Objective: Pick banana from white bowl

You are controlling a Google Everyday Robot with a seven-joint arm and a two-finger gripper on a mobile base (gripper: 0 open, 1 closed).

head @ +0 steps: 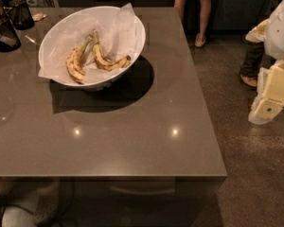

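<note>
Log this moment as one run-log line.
slim speckled yellow banana: in wide white paper-lined bowl | gripper: off grey table, far right | pick: not begun

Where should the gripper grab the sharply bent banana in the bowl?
Probably grip the banana across its straight upper stretch below the stem, coming from above: it lies flat on paper in the white bowl, beside another banana. The gripper sits right of the table.
</note>
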